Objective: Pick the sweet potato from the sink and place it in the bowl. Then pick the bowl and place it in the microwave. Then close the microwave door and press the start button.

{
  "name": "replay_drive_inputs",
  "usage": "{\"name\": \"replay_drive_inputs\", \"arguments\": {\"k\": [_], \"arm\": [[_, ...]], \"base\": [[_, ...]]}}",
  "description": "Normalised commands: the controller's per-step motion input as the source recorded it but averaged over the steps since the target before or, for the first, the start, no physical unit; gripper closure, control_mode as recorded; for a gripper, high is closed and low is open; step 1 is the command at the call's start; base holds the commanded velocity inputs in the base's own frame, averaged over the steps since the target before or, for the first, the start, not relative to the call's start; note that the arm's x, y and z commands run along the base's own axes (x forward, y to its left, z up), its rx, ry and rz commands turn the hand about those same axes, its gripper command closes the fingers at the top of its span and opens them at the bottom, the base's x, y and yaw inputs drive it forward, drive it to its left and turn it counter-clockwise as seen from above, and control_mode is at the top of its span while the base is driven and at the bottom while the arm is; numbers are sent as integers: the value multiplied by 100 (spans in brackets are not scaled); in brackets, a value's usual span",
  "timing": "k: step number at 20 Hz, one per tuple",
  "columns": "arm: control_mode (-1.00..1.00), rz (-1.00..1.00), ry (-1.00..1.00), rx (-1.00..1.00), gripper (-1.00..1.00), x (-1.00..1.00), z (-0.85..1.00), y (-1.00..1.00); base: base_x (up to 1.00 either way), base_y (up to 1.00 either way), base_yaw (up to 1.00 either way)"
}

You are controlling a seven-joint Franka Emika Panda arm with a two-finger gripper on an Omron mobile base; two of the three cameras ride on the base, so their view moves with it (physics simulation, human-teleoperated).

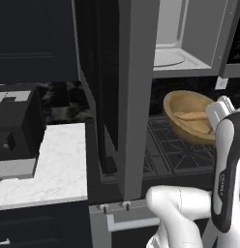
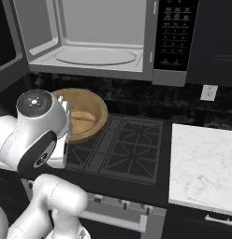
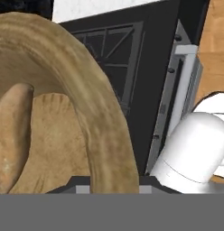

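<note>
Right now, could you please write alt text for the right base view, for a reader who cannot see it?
A wooden bowl holding the sweet potato is lifted and tilted above the stovetop, partly hidden behind the robot's white arm. Above it the microwave stands open, with a white plate inside and a dark control strip at its right. A marble counter lies to the right.

I see dark cabinets [image 2: 216, 32], black speckled backsplash [image 2: 132, 99], white wall outlet [image 2: 208, 92], gas stove grates [image 2: 132, 149], white marble bench [image 2: 204, 161].
</note>
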Motion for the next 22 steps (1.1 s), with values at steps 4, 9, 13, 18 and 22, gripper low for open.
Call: {"name": "replay_drive_inputs", "arguments": {"k": [4, 9, 13, 18, 22], "arm": [[-100, 0, -18, 17, 100, 95, 51, 25], [-100, 0, -26, 16, 100, 84, 47, 3], [-100, 0, -15, 6, 100, 70, 51, 14], [-100, 0, 0, -12, 100, 61, 52, 13], [-100, 0, 2, -26, 100, 54, 35, 0]], "base": [[0, 0, 0], [0, 0, 0], [0, 0, 0], [0, 0, 0], [0, 0, 0]]}}
